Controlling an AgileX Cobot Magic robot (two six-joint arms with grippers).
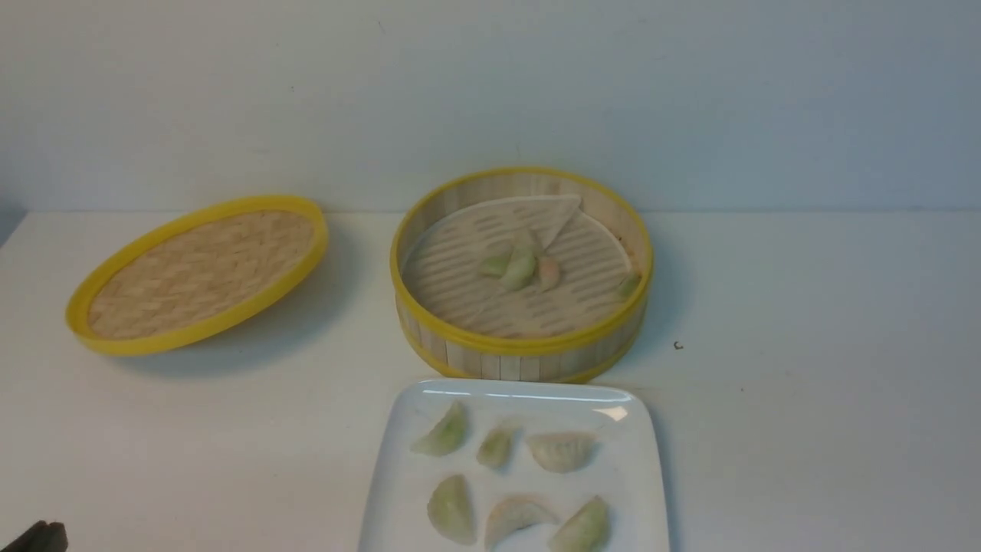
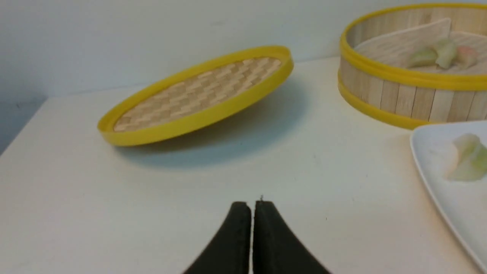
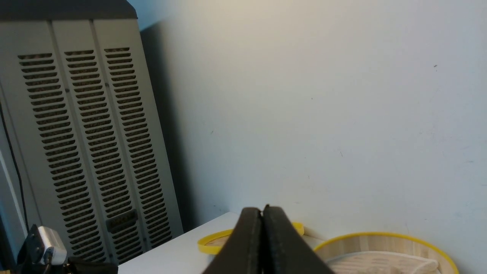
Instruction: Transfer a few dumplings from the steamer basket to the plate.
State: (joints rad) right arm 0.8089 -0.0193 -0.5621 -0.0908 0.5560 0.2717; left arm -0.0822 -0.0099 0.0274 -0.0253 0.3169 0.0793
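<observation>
White plate [image 1: 651,491] with six dumplings [image 1: 562,451], four in steamer basket [image 1: 521,360]

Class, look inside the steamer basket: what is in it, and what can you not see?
Inside the steamer basket lie a slotted liner and four dumplings: three clustered centrally, one against the right wall. The near wall hides the floor's front edge.
</observation>
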